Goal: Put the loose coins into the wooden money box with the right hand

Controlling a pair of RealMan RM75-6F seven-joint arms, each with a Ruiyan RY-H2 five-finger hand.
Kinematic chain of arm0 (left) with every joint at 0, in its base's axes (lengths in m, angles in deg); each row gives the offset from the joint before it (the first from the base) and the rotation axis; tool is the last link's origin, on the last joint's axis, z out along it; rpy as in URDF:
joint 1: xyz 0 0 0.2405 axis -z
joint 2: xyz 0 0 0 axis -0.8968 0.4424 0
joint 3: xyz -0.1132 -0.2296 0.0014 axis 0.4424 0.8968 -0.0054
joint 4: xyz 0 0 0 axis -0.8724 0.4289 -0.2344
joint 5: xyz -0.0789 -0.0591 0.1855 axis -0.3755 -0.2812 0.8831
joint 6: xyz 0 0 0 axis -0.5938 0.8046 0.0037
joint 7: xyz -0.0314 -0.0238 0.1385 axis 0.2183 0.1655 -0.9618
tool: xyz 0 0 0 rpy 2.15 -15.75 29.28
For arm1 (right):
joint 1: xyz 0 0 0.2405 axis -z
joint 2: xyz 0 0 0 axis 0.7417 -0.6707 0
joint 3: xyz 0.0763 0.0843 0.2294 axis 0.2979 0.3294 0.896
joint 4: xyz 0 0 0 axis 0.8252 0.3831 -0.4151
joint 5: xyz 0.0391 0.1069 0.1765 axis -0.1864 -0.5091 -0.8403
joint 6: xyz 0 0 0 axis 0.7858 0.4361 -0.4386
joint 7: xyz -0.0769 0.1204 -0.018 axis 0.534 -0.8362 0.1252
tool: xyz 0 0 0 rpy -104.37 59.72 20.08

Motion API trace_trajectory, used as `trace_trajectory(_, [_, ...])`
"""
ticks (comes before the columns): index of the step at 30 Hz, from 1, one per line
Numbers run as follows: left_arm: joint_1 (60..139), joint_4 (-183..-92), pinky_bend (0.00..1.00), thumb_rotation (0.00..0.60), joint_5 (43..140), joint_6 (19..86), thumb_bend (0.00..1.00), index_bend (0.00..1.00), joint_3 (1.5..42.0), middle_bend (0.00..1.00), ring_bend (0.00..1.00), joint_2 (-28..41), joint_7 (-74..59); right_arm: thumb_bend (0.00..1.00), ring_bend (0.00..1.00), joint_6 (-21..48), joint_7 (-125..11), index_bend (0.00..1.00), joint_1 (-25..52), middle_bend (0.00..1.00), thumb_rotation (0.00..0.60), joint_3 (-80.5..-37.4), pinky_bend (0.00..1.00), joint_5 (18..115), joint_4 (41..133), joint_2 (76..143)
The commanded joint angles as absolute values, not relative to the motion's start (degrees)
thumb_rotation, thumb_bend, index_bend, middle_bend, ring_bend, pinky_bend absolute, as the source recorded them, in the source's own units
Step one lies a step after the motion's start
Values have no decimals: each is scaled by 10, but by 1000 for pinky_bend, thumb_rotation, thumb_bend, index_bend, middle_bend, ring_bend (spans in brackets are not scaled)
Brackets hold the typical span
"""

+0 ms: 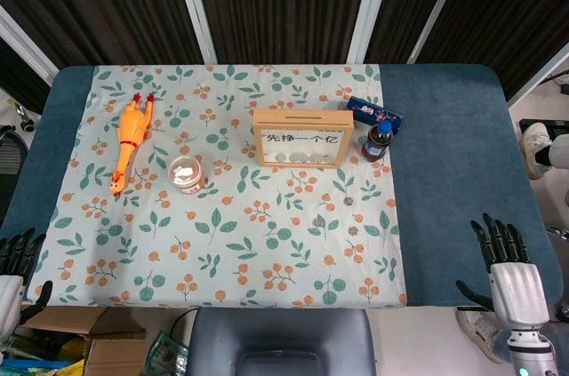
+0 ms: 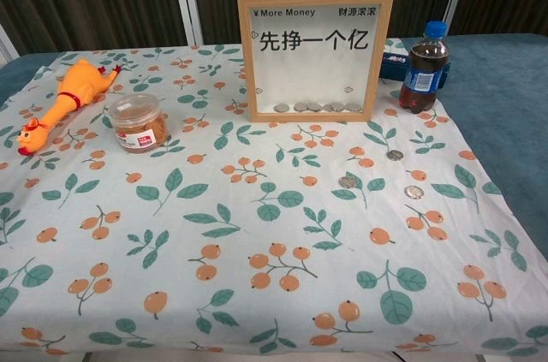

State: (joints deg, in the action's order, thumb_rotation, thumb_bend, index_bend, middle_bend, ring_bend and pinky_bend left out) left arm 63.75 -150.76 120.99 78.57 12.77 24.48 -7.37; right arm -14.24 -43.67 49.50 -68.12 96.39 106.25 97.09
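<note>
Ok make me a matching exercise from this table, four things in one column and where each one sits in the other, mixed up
Things:
1. rubber chicken
2. cola bottle
3. snack jar
4. loose coins

Places:
A. right beside the money box
B. on the cloth in front of the money box, toward its right end
C. far left of the cloth
D. between the chicken and the money box

Pairs: 1-C, 2-A, 3-D, 4-B
</note>
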Motion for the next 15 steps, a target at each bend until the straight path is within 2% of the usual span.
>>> trace_trajectory(1, [637,-1506,0,600,1211,788,422,0,128,0,0,245,-72,248,0,-138,-431,0,493,0,600,-681,0,964,1062,973])
trace_trajectory(6, [637,-1505,0,600,1211,784,423,0,126,0,0,245,-72,247,0,-127,-440,3,482,0,600,-683,0,975,1051,984])
trace_trajectory(9, [635,-1505,0,600,1215,790,423,0,126,0,0,247,-64,248,0,-106,-442,51,460,0,600,-678,0,986,1037,998])
trace_trajectory(13, [634,-1503,0,600,1212,792,424,0,128,0,0,249,-54,303,0,-48,-402,235,408,0,600,-664,0,1003,1014,1021])
trace_trajectory(15, [636,-1503,0,600,1214,790,424,0,128,0,0,249,-53,330,0,-8,-394,288,379,0,600,-652,0,994,1010,1032])
